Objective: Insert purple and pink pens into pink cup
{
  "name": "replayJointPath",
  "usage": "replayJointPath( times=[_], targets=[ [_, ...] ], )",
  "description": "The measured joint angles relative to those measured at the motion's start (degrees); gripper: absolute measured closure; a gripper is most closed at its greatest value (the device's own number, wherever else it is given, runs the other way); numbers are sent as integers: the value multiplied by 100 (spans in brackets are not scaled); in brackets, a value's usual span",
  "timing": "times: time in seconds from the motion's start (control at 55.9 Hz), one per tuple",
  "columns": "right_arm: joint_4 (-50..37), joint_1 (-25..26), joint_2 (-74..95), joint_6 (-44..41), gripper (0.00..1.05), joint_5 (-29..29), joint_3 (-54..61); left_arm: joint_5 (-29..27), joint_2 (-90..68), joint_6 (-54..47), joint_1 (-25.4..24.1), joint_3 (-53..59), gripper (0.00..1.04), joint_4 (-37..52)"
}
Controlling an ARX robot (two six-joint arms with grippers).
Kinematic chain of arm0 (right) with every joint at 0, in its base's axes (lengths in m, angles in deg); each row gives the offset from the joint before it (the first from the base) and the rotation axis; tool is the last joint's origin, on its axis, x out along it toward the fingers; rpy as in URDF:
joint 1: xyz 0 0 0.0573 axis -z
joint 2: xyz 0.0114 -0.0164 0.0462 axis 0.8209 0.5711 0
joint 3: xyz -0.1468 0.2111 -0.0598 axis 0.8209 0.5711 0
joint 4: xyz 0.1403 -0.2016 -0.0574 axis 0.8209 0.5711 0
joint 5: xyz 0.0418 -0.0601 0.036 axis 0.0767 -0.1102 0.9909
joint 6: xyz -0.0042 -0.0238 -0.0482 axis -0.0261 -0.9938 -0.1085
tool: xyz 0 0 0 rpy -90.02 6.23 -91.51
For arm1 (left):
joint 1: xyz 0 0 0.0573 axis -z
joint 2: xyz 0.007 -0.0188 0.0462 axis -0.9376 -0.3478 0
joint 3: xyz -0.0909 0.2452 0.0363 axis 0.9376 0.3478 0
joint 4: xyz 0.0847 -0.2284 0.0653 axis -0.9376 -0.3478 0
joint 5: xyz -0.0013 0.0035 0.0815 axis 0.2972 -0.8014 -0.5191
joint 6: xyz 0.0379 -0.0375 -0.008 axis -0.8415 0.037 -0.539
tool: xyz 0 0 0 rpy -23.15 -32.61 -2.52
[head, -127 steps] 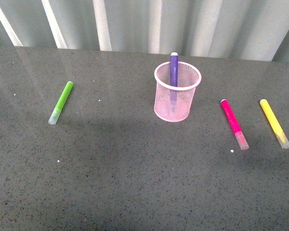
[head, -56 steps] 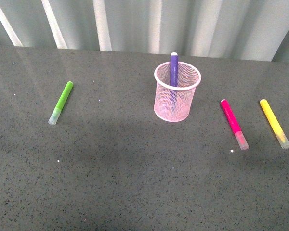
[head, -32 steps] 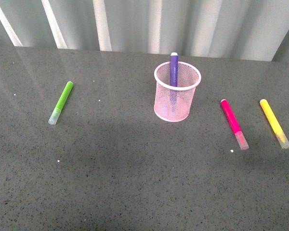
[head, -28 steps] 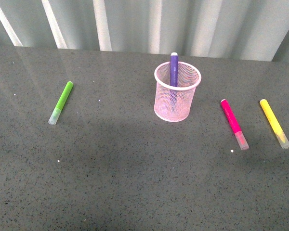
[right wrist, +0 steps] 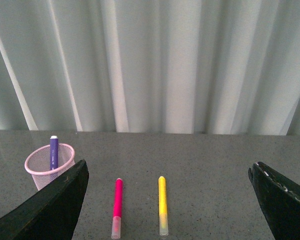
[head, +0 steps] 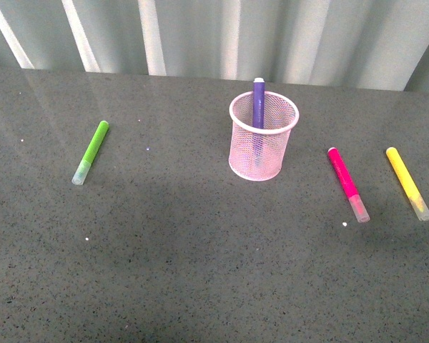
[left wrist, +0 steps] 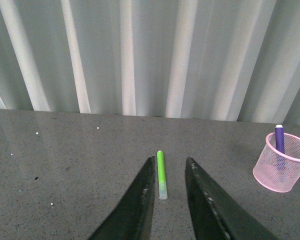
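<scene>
I see nothing moved on the bench (head: 200,271) since the earlier frames. The purple pen (head: 258,100) stands in the pink cup (head: 275,146), its end above the rim. The pink pen (head: 343,175) lies flat to the cup's right, clear cap nearest me. The left end effector (left wrist: 170,160) is narrowly parted and the right end effector (right wrist: 170,167) is spread wide, both empty.
</scene>
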Motion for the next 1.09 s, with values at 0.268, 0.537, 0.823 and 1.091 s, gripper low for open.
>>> replayJointPath(
  times=[0.268,0.537,0.823,1.091],
  targets=[
    [-811,-24,994,-118,7,-1270,-188,-9,2,0,2,0,27,-4],
    [-2188,470,6605,400,7,-1036,-2955,0,4,-15,2,0,7,-4],
    [-413,-210,10170,634,7,-872,-5390,0,4,-17,2,0,7,-4],
    [181,-629,11272,627,7,-575,-5963,0,4,-15,4,0,7,-4]
  ],
)
